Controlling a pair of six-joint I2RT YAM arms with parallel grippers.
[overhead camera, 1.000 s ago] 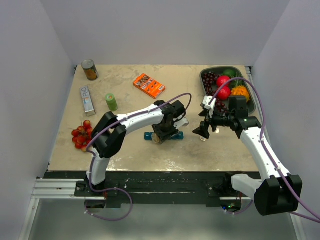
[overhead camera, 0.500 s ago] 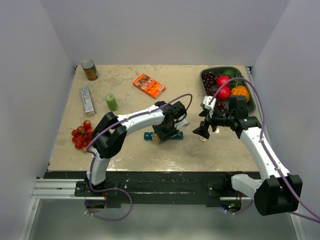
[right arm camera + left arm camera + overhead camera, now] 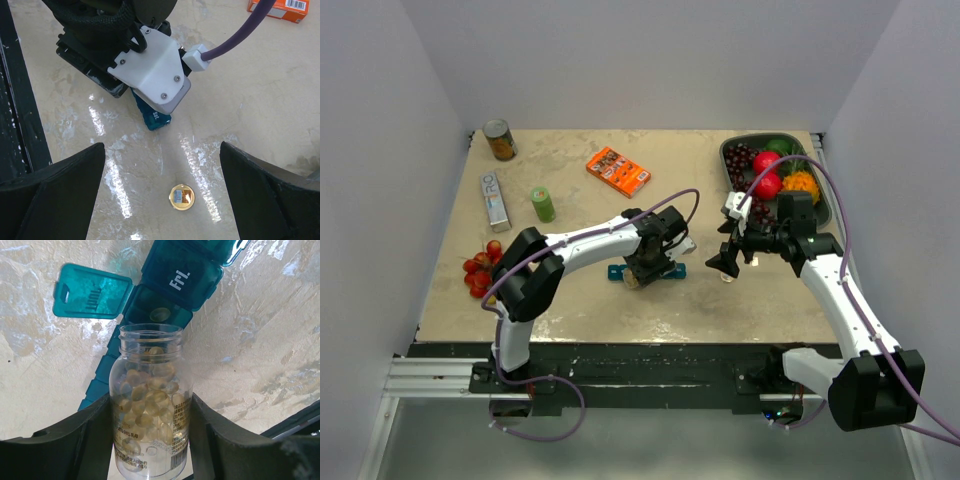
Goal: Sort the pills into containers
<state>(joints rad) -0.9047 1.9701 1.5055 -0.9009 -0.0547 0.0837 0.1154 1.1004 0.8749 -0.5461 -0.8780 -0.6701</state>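
My left gripper (image 3: 150, 412) is shut on a clear pill bottle (image 3: 150, 365) partly full of yellowish softgel pills (image 3: 145, 390). The bottle's open mouth is tipped over the teal containers (image 3: 182, 275), a long strip of lidded compartments. One lid (image 3: 90, 292) stands flipped open, and a single pill (image 3: 160, 315) lies in that compartment next to the one marked "Fri.". From above, my left gripper (image 3: 645, 262) covers the middle of the containers (image 3: 618, 271). My right gripper (image 3: 725, 262) hangs open to the right, holding nothing, above a small gold cap (image 3: 181, 197).
An orange box (image 3: 618, 171), a green cylinder (image 3: 542, 204), a tin can (image 3: 500, 140) and a silver box (image 3: 495, 200) stand at the back left. Cherry tomatoes (image 3: 483, 270) lie at the left edge. A dark fruit tray (image 3: 728, 145) sits at the back right.
The left arm's elbow has shifted slightly left while the bottle stays over the containers. The right arm has not moved.
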